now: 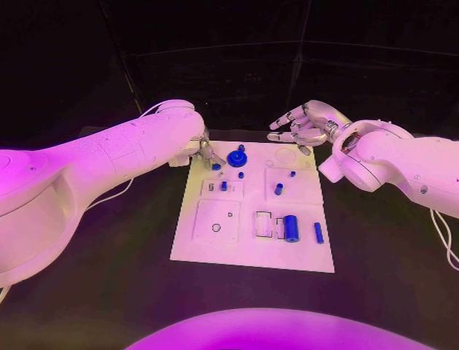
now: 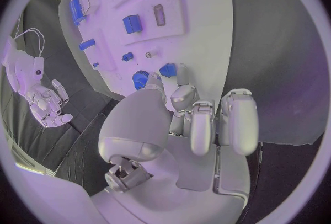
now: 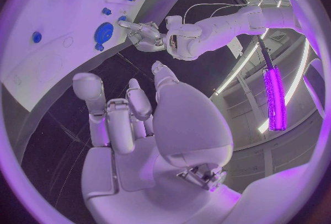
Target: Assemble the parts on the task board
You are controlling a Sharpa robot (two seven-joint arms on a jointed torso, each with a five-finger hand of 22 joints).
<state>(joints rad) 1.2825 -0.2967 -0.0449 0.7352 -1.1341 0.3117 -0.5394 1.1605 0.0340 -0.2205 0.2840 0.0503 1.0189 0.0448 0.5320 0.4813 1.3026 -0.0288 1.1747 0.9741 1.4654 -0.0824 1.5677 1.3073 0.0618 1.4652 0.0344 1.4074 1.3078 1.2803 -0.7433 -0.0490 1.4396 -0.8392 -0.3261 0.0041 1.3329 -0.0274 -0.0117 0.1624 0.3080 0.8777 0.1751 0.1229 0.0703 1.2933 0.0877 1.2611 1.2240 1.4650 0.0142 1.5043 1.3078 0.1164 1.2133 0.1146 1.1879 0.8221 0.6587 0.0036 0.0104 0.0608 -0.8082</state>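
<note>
Plainly unlettered task board [image 1: 252, 251]; left hand [image 1: 201, 152] fingers pinching a blue part [image 1: 217, 166], right hand [image 1: 305, 126] fingers spread.

black table [image 1: 103, 270], white task board [image 1: 252, 255] lying flat on it

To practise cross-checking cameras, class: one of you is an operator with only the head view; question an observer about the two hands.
Operator: The left hand is half hidden here. What are its fingers at?
Observer: Left wrist view: fingertips reach a small blue part beside the round blue part; grip unclear.
Operator: Is the right hand palm empty?
Observer: Right wrist view: yes, nothing in it, fingers apart.
</note>
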